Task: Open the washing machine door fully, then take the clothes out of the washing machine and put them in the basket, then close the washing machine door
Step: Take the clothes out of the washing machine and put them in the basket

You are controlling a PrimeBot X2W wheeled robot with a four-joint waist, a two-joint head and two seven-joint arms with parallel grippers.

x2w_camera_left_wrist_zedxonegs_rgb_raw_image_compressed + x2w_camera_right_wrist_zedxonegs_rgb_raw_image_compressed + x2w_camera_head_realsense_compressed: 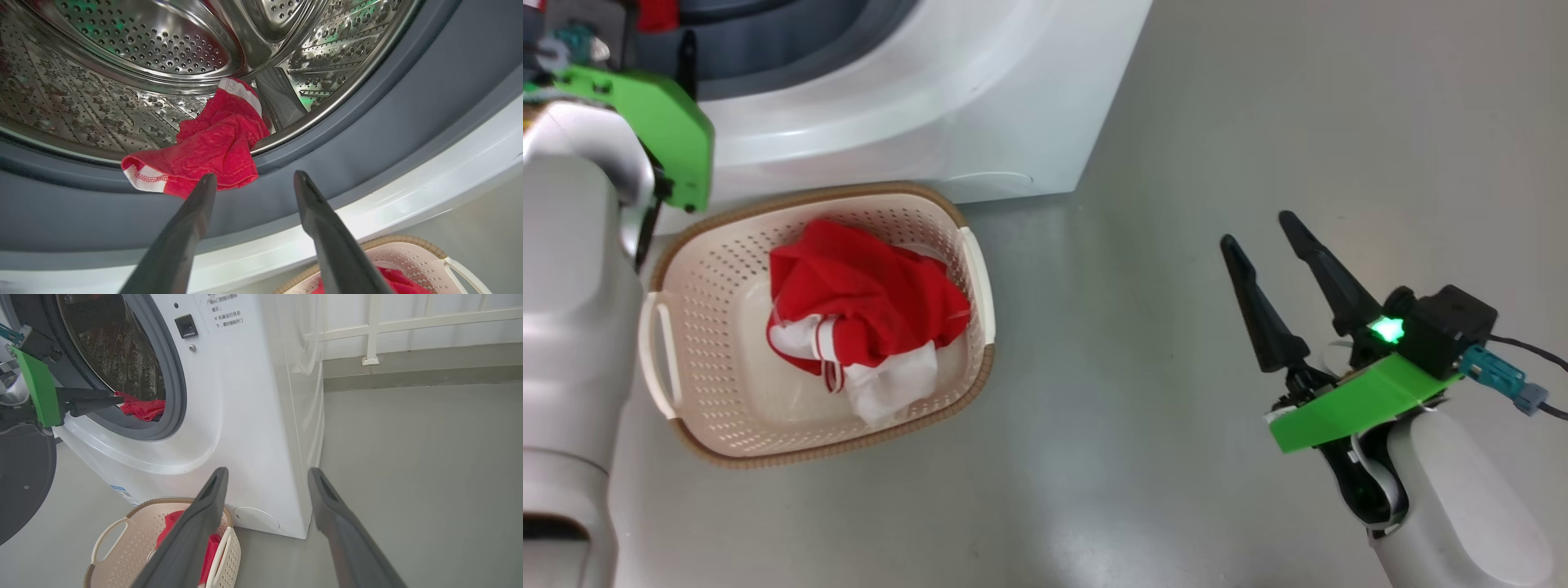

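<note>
Clothes (pixel 866 302) in red with white trim lie crumpled in the basket (pixel 711 278), which stands on the floor (pixel 1176 122) just in front of the washing machine (pixel 931 98), close to the machine's front corner. A further red garment (pixel 216 147) with a white stitched hem lies at the mouth of the steel drum (pixel 143 41), draped from the drum's lip onto the grey rubber seal (pixel 388 122).

The left pincer (pixel 254 176) is at the drum opening with its two dark fingers set well apart and nothing between them. In the left wrist view one fingertip (pixel 206 183) overlaps the hem of the red garment; whether it touches the cloth I cannot tell. The right wrist view shows the same pincer (pixel 94 403) reaching in from the side, its tip at the red cloth. Below it in the left wrist view a corner of the basket (pixel 408 253) shows.

The right pincer (pixel 1258 229) hangs over bare floor, well apart from the basket and the machine, its fingers spread and holding nothing; in its own wrist view the pincer (pixel 267 471) points toward the machine's white side.

The washing machine door (pixel 20 477) stands swung open at the side of the machine, its dark round face turned outward. A white railing (pixel 372 330) runs along the wall behind.
</note>
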